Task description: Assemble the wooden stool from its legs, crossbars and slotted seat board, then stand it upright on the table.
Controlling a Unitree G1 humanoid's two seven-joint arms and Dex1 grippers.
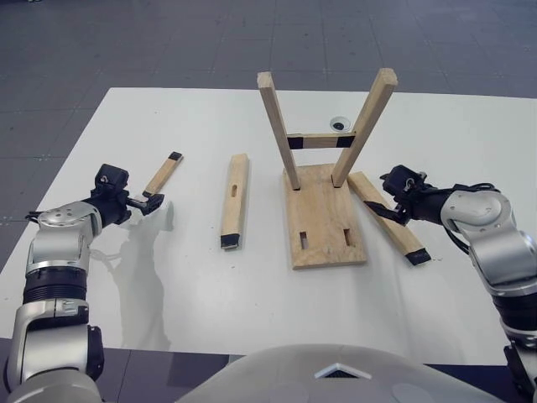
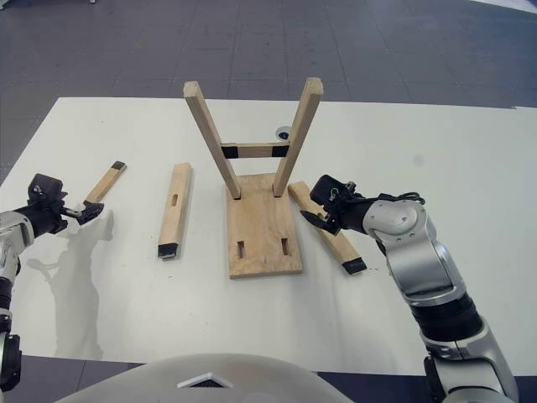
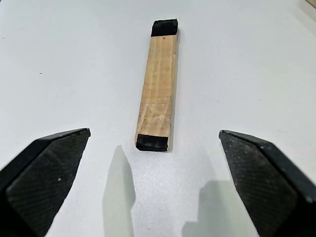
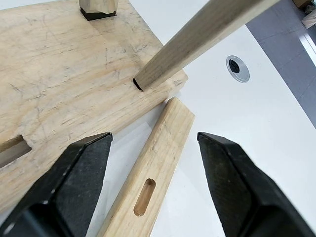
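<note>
Stool half built on white table [image 1: 470, 134], grey floor [image 1: 168, 42].
Seat board [image 1: 323, 220] holds 2 legs [image 1: 278, 126] in its far slots; left gripper [image 1: 153, 202], jaws apart, faces short crossbar [image 3: 158, 84]; right gripper [image 1: 382, 206], jaws apart, over loose leg [image 4: 158, 163].

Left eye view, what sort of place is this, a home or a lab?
Probably a lab or test room, not a home: a plain white table with a cable port, grey tiled floor around it, and a half-built stool.

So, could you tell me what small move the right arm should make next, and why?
Probably lower the right gripper and close on the loose leg: the jaws stand open over it, and the seat board beside it has two empty slots.
</note>
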